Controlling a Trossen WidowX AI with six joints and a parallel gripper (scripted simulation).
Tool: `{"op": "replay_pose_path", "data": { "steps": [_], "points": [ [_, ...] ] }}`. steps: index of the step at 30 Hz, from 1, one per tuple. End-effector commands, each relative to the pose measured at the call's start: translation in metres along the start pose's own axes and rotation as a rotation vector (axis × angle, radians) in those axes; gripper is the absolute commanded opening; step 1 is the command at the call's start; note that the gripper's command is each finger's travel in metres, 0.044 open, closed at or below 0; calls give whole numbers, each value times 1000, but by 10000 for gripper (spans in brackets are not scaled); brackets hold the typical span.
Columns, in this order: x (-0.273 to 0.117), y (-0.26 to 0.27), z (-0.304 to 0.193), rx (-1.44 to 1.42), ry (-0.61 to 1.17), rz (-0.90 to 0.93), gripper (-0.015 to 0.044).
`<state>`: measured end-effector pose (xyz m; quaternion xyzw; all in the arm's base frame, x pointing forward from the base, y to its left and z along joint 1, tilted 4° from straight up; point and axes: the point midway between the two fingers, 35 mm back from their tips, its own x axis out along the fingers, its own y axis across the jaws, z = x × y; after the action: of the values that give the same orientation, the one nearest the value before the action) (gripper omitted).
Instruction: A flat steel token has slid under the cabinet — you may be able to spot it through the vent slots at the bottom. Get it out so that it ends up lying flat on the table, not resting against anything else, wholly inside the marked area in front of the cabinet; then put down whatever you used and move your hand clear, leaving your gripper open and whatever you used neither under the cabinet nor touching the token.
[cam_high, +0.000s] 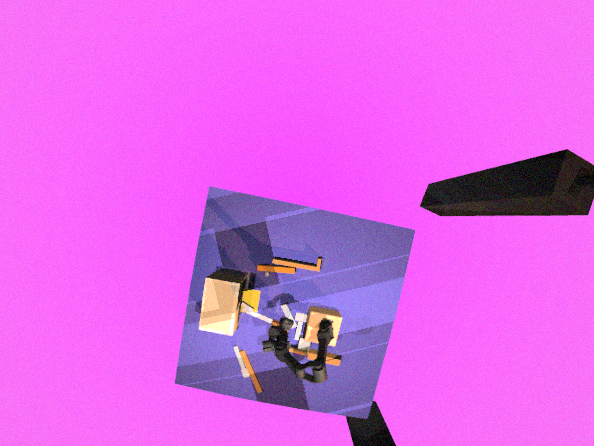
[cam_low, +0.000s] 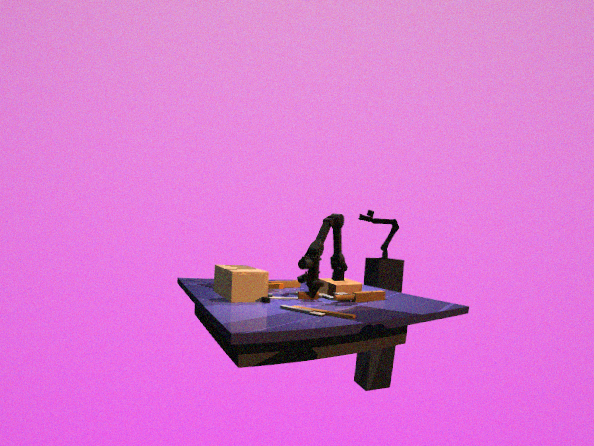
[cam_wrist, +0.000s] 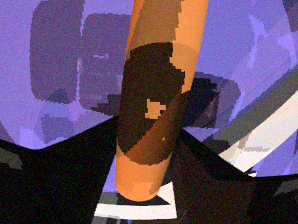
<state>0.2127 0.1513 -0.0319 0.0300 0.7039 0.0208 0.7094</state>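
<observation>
The tan box-shaped cabinet (cam_high: 220, 306) (cam_low: 249, 286) hides its inside; the flat steel token's place, there or relative to the jaws (cam_high: 277, 327) (cam_low: 312, 294), cannot be told. They pinch the orange-handled white rod (cam_high: 261, 316) (cam_low: 283, 298) (cam_wrist: 145, 175) before the cabinet.

The arm (cam_low: 325, 235) bends over the table (cam_low: 280, 325), beside the cabinet (cam_low: 249, 286).
</observation>
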Motion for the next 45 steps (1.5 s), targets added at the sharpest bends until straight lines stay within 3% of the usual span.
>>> {"op": "replay_pose_path", "data": {
  "steps": [1,5,9,22,45],
  "points": [
    [0,0,0,0,0,1,111],
    [0,0,0,0,0,1,85],
    [0,0,0,0,0,1,0],
    [-2,1,-11,1,-1,1,0],
    [-1,0,20,-4,-5,1,0]
  ]
}}
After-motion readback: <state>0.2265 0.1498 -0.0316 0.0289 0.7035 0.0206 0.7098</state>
